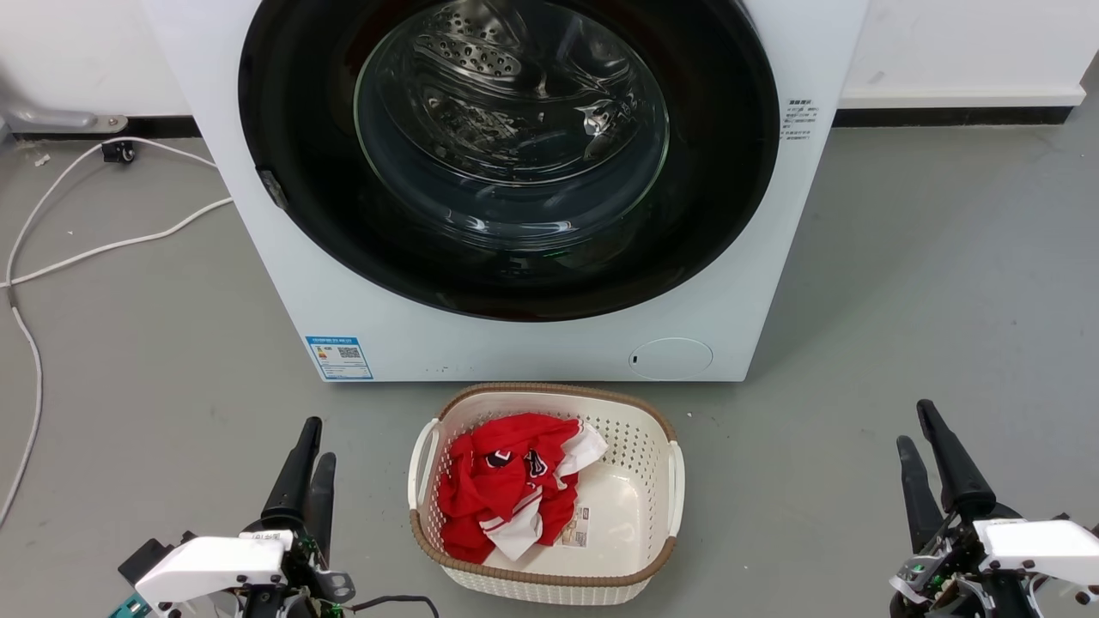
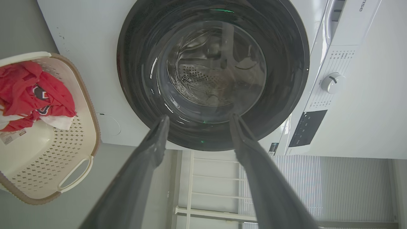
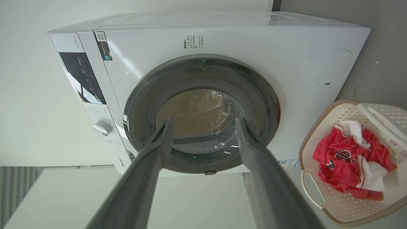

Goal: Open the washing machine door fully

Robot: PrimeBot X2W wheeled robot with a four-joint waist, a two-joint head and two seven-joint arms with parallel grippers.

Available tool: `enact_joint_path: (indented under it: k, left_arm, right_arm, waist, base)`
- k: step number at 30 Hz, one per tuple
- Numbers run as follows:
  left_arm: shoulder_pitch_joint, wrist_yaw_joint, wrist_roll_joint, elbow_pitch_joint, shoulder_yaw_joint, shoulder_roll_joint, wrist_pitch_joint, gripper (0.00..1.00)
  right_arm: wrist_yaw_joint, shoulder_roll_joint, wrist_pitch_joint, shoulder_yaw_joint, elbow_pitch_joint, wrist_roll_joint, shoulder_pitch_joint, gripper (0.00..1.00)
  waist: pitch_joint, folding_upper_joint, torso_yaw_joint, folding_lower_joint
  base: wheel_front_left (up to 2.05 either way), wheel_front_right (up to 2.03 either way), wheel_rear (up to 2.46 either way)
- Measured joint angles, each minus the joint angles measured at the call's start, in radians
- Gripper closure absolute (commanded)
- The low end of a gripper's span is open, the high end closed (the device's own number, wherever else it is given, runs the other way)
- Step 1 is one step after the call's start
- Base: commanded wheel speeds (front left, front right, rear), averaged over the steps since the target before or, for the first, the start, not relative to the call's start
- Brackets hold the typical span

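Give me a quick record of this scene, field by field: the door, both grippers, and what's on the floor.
door: door shut against the washer
left gripper: left gripper low at left, fingers apart, holding nothing, clear of the door
right gripper: right gripper low at right, fingers apart, holding nothing, clear of the door
basket: basket on the floor before the washer, between the grippers
contents: red and white garment
floor, left: white cable
task: not yet begun

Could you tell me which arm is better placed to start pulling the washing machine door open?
Probably left: the washing machine door is shut, and its small grey catch sits on the rim at the robot's left, nearer the open left gripper.
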Motion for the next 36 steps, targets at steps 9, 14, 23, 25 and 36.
enact_joint_path:
  k: [9,14,23,25,36]
  left_arm:
    - [-0.008,0.000,0.109,-0.040,-0.021,0.000,-0.042,0.00]
    - [-0.017,0.000,0.216,-0.070,-0.023,0.000,-0.064,0.00]
    - [-0.018,0.007,0.393,-0.111,-0.022,0.000,-0.099,0.00]
    - [-0.018,0.014,0.433,-0.118,-0.026,0.000,-0.106,0.00]
    - [-0.022,0.040,0.649,-0.133,-0.065,0.000,-0.144,0.00]
  right_arm:
    - [0.000,0.000,-0.043,-0.001,-0.038,-0.110,0.004,0.00]
    - [0.000,0.000,-0.062,-0.002,-0.071,-0.234,0.005,0.00]
    - [0.000,0.000,-0.099,0.016,-0.116,-0.455,0.020,0.00]
    - [0.000,0.000,-0.105,0.020,-0.123,-0.499,0.021,0.00]
    - [0.000,0.000,-0.142,0.040,-0.146,-0.733,0.029,0.00]
  waist:
    - [0.003,0.0000,-0.001,0.0000]
    - [0.004,0.0000,-0.003,0.0000]
    - [0.006,0.0000,-0.004,0.0000]
    - [0.006,0.0000,-0.004,0.0000]
    - [0.007,0.0000,-0.002,0.0000]
  base:
    - [0.00,0.00,0.00]
    - [0.00,0.00,0.00]
    - [0.00,0.00,0.00]
    - [0.00,0.00,0.00]
    - [0.00,0.00,0.00]
